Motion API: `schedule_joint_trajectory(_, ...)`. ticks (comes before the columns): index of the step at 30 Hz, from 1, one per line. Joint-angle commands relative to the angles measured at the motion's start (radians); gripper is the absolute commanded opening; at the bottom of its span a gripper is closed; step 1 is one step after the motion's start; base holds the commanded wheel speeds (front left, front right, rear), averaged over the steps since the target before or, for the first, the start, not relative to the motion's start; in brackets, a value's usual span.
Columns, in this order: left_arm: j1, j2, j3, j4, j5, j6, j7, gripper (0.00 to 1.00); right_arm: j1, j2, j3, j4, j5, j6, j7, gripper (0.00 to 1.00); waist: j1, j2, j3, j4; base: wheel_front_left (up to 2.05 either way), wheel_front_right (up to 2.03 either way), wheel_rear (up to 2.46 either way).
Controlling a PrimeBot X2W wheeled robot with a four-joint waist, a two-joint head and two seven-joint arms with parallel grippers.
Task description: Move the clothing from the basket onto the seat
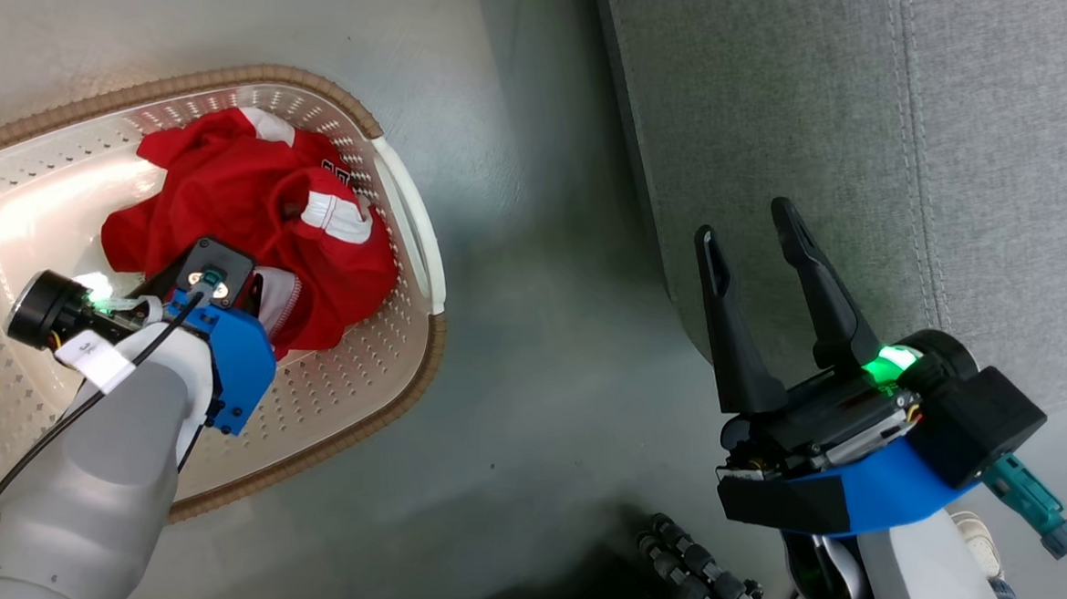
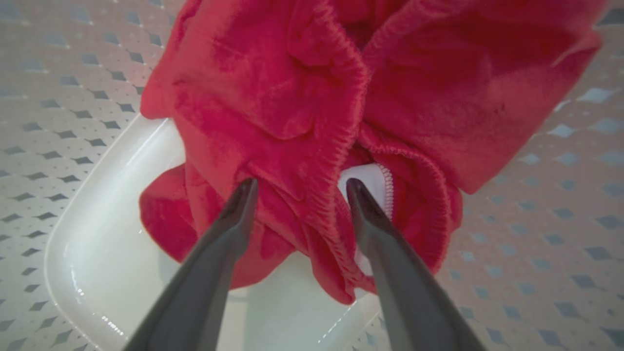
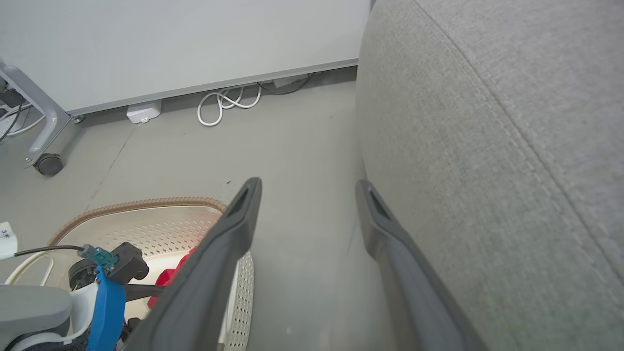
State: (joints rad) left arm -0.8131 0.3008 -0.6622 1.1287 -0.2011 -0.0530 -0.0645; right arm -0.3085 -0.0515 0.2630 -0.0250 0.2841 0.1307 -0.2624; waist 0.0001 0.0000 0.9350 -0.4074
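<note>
Left gripper (image 2: 300,192) is lowered into the basket (image 1: 262,73), wrist pointed down at a tilt. This is judged to be the approach for a pinch from above.
- Its jaws are held apart, with a ridge of red clothing (image 1: 229,192) and its elastic hem standing between the fingertips (image 2: 243,195). Nothing is clamped yet.
- The clothing is heaped in one crumpled pile toward the basket wall nearer the sofa (image 1: 871,125), leaving the glossy basket floor bare at the opposite side. It has not been lifted out.

Right gripper (image 1: 744,224) is held over the floor (image 1: 532,336), just beside the sofa's rounded edge. Its jaws are spread and empty. It is judged to be parked out of the way, or kept ready at the drop-off side.

The basket is set on the floor, apart from the sofa's corner, so a carry across the gap is needed.

Hard to make out:
- In the head view the left fingers are covered by their own wrist, so depth into the pile cannot be read there.
- One garment or two cannot be told, because the folds run together. Only a scrap of dark lettering is seen, unreadable.
- The basket's near-left corner is cut off by the frame and hidden behind the forearm.
- How much cloth lies under the top fold is hidden.
</note>
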Motion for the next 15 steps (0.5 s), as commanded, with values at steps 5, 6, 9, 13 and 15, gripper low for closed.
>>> schedule_joint_trajectory(5, -0.046, -0.019, -0.014, 0.058, 0.004, 0.008, 0.038, 1.0, 0.021, 0.001, 0.003, -0.015, 0.007, 0.0, -0.004, 1.0, -0.0001, 0.0, 0.011, 0.007, 0.0, 0.0, 0.0)
schedule_joint_trajectory(6, -0.05, -0.024, -0.015, 0.068, 0.001, 0.007, 0.046, 1.0, 0.022, 0.001, 0.002, -0.016, 0.008, 0.0, -0.004, 1.0, -0.0001, 0.0, 0.012, 0.008, 0.0, 0.0, 0.0)
schedule_joint_trajectory(9, -0.056, -0.04, -0.013, 0.087, -0.014, -0.007, 0.052, 0.0, 0.025, 0.001, -0.002, -0.019, 0.008, 0.0, -0.004, 1.0, -0.0001, 0.0, 0.012, 0.009, 0.0, 0.0, 0.0)
schedule_joint_trajectory(13, -0.064, -0.052, -0.011, 0.105, -0.032, -0.025, 0.065, 0.0, 0.029, 0.001, -0.005, -0.021, 0.01, 0.0, -0.004, 1.0, -0.0001, 0.0, 0.014, 0.009, 0.0, 0.0, 0.0)
schedule_joint_trajectory(15, -0.064, -0.056, -0.012, 0.111, -0.038, -0.031, 0.062, 0.0, 0.028, 0.001, -0.004, -0.021, 0.012, 0.0, -0.004, 1.0, -0.0001, 0.0, 0.013, 0.009, 0.0, 0.0, 0.0)
